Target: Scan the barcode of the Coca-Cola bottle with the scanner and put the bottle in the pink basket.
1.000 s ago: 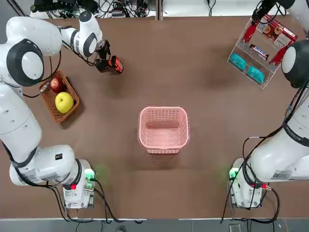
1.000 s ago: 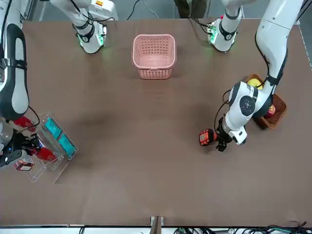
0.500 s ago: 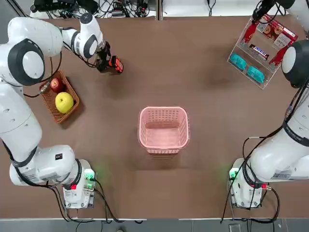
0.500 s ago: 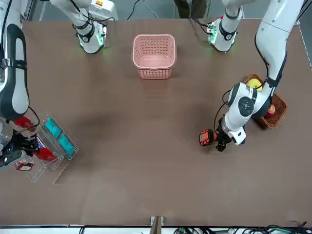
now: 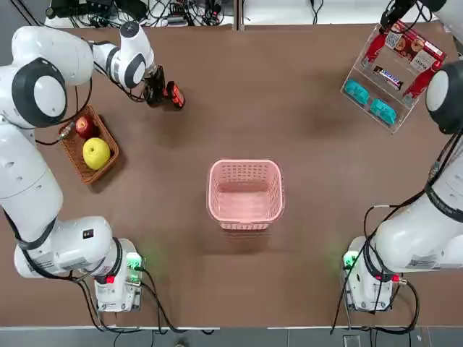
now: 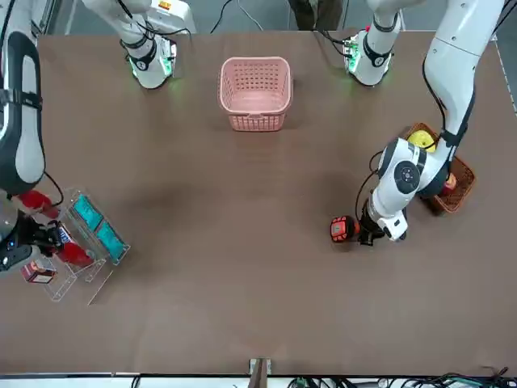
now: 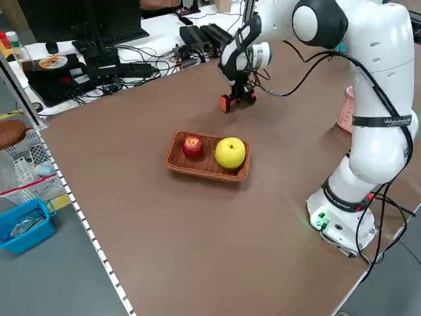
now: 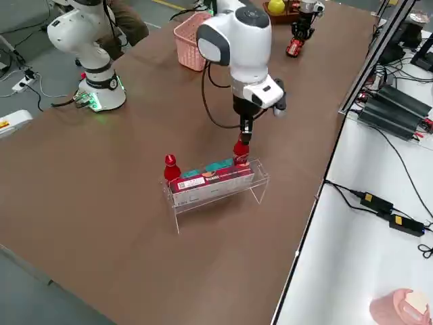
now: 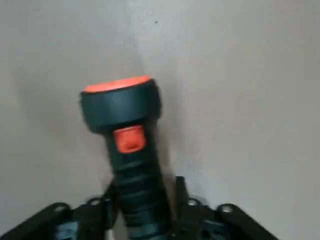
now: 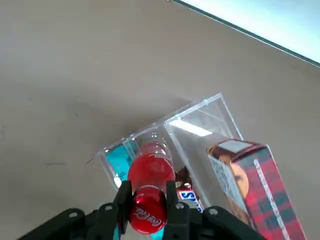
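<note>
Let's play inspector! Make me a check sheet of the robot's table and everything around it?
Surface: brown tabletop, no spills seen
Bottles: two red ones in the clear rack
Scanner: black and orange, held up by the left gripper
Basket: pink, nothing inside
Clutter: fruit in a wicker basket; snack box in the rack
Right gripper: at the rack, jaws closed on a bottle's red cap
Cables: black, looping along both arms
Surroundings: desk with monitor; someone's legs behind the table

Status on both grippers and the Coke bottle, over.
Left gripper: shut on scanner. Right gripper: closed on bottle's red cap, at clear rack. Pink basket: no bottle inside.
</note>
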Robot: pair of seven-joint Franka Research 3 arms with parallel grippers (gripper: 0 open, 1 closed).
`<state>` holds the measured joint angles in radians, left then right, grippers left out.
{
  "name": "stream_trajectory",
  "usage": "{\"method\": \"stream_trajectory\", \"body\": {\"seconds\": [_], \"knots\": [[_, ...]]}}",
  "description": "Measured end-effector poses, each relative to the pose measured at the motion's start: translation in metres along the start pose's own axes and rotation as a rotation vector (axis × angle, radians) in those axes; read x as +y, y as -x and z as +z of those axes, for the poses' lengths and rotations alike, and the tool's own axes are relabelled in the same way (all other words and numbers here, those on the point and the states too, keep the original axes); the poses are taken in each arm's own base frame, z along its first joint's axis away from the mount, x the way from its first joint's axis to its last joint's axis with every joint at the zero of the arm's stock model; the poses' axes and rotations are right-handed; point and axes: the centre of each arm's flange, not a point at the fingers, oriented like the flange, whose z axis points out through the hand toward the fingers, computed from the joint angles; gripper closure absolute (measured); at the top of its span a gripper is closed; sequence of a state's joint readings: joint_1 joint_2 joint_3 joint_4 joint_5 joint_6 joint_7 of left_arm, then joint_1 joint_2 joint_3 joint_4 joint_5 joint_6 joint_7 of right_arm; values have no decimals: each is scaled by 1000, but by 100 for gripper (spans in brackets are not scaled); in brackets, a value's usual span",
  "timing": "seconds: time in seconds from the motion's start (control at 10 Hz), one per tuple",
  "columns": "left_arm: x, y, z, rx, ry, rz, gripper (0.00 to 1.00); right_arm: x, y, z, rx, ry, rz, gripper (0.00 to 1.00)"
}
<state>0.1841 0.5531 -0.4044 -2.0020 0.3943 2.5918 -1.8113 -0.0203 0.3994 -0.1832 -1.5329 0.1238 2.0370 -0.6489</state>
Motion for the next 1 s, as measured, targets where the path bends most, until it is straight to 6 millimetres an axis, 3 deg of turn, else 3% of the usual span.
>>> {"method": "stream_trajectory", "body": {"seconds": [0.3,0.5,0.7,1.0], "knots": [[0,2,0,5,1,13,64,-17,15,-46,26,-16,31,68],[1,4,-3,9,-27,17,64,-32,19,-60,-4,-51,113,68],[16,6,-23,-1,-68,-9,64,-54,16,-64,-28,-118,219,68],[55,11,-77,-176,-55,-192,64,-80,18,-39,-49,-343,455,68]]}}
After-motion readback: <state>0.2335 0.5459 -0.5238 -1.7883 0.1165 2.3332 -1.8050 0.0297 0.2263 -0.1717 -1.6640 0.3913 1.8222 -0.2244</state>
